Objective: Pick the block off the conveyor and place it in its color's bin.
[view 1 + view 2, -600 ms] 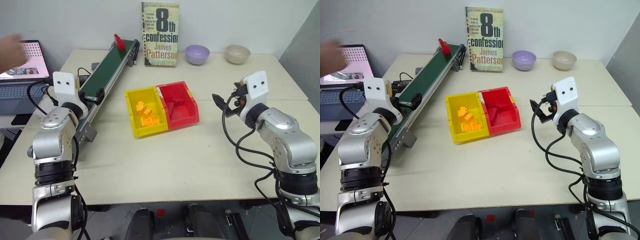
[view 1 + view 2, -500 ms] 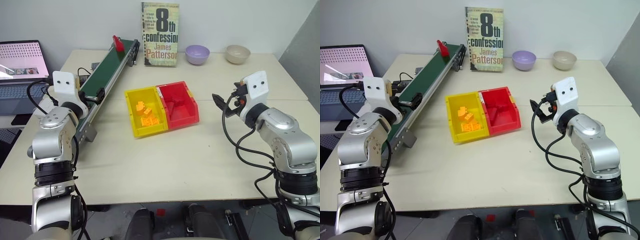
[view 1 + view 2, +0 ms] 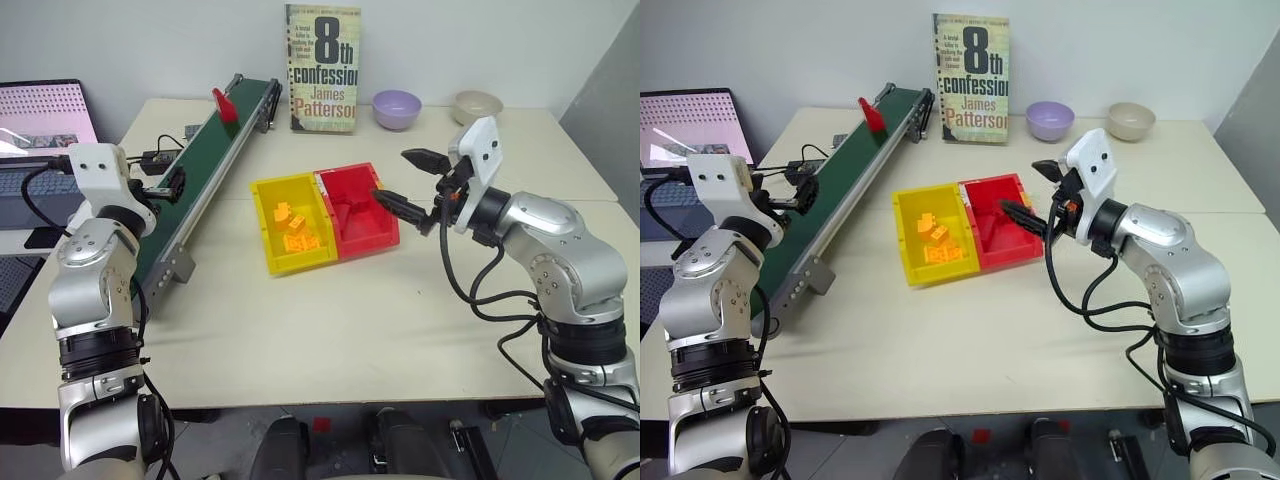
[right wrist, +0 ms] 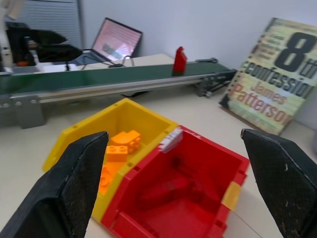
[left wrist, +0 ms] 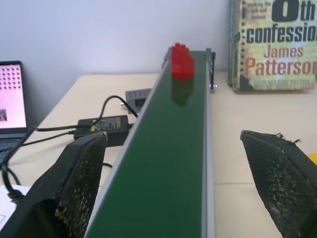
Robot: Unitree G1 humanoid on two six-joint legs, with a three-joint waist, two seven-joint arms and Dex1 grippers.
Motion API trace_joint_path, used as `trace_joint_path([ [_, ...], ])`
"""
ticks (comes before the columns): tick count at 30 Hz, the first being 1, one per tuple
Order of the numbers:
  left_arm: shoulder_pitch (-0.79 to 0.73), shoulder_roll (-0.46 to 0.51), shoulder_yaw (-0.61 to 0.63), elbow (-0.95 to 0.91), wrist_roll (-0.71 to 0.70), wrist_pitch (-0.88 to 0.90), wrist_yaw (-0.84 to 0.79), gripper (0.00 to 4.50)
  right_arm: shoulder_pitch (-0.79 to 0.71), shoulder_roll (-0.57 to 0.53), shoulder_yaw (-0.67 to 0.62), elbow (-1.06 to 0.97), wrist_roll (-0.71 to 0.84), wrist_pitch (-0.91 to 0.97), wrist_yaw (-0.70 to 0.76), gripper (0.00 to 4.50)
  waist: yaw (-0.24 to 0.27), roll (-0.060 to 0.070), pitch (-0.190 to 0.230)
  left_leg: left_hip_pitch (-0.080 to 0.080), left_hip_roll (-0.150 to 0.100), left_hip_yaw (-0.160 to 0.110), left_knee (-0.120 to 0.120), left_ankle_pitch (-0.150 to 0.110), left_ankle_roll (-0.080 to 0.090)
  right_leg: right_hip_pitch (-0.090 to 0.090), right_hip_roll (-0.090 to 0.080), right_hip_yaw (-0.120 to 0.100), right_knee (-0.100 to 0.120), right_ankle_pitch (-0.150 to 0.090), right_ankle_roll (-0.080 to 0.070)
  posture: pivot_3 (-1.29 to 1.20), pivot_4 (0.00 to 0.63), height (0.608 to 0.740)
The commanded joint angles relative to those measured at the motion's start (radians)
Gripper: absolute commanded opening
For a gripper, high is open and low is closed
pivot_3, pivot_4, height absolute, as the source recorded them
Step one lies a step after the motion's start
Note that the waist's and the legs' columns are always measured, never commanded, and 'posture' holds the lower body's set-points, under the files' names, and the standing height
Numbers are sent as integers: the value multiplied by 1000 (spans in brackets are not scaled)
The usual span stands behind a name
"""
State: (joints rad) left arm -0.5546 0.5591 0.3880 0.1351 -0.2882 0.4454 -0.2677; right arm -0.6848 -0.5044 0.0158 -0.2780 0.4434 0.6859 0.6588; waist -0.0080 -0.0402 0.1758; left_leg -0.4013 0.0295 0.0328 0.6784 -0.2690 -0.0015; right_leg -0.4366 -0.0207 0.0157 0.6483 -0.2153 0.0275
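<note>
The red block (image 3: 224, 104) stands upright on the conveyor (image 3: 200, 170), on the far part of its dark green belt. My left gripper (image 5: 172, 136) hangs low over the near part of the belt and points along it at the block (image 5: 182, 62). It is open, one finger on each side of the belt, and well short of the block. My right gripper (image 3: 405, 182) is wide open with nothing in it, hovering at the right edge of the red bin (image 3: 362, 215). A red shape lies inside the red bin (image 4: 198, 203).
A yellow bin (image 3: 285, 232) with several orange bricks touches the red bin's left side. A book (image 3: 322, 68) stands at the back, with a purple bowl (image 3: 397, 107) and a beige bowl (image 3: 476, 105) beside it. A laptop (image 3: 45, 115) and a power adapter (image 3: 158, 160) lie left of the conveyor.
The block has ridden the belt toward me. My right gripper swung left to the red bin, its fingers now spread. My left gripper shifted left. A person's hand at far left withdrew.
</note>
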Motion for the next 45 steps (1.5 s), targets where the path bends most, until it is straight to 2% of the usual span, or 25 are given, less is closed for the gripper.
trace_joint_path([
  [1, 2, 8, 29, -3, -20, -32, -12, 4487, -44, 7, 13, -7, 33, -27, 65, 4500, 1, 0, 0, 0, 0, 0, 0, 0, 0, 0, 0, 0, 0, 0, 0, 0, 150, 740],
  [8, 7, 46, 26, 31, -34, -28, -78, 4487, -46, 2, 18, -34, 93, 2, 133, 4500, 1, 0, 0, 0, 0, -1, 0, 0, 0, 0, 0, -1, 0, 0, 0, 0, 150, 740],
  [18, -14, 130, 13, 125, -38, -37, -210, 4487, -30, -5, 18, -69, 117, 22, 132, 4500, 1, 0, 0, 0, 1, -1, 0, 0, 0, 0, 0, -1, 1, 0, 0, 0, 150, 740],
  [30, -27, 270, -23, 264, -72, -14, -509, 4487, -5, -19, 7, -131, 205, 95, 139, 4500, 0, 0, 0, 0, 1, 0, 0, 0, 0, -1, 0, -1, 1, 0, 0, 0, 150, 740],
  [45, -108, 316, -61, 475, -11, -143, -567, 4487, 17, -50, 4, -178, 248, 132, 126, 4500, 2, 0, 0, 0, 1, 0, 0, 0, 0, -1, 0, -1, 0, 0, 0, 0, 150, 740],
])
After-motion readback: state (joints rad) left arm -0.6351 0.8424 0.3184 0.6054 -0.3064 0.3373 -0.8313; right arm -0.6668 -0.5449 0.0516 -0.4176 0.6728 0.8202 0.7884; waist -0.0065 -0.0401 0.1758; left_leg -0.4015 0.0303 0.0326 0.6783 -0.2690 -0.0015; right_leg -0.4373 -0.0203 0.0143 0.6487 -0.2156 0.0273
